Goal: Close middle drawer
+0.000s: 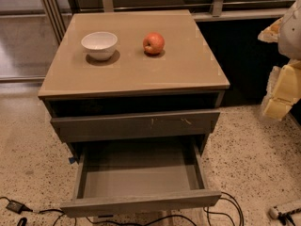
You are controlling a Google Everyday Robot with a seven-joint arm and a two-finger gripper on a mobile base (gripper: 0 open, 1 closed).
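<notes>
The middle drawer (141, 202) is pulled far out of the grey-brown cabinet (136, 74). Its plain front panel is near the bottom of the view, and its smooth grey inside (136, 173) holds nothing. Above it, a similar drawer front with small pale scratches (136, 125) stands slightly out from the cabinet. My gripper (278, 95) is the pale yellow and white shape at the right edge. It hangs in the air to the right of the cabinet high above the level of the cabinet top, well apart from both drawers.
A white bowl (99, 44) and a red apple (154, 43) sit on the cabinet top. Black cables (221, 211) and a small adapter (14, 205) lie on the speckled floor by the drawer front. Metal rails and a dark wall stand behind.
</notes>
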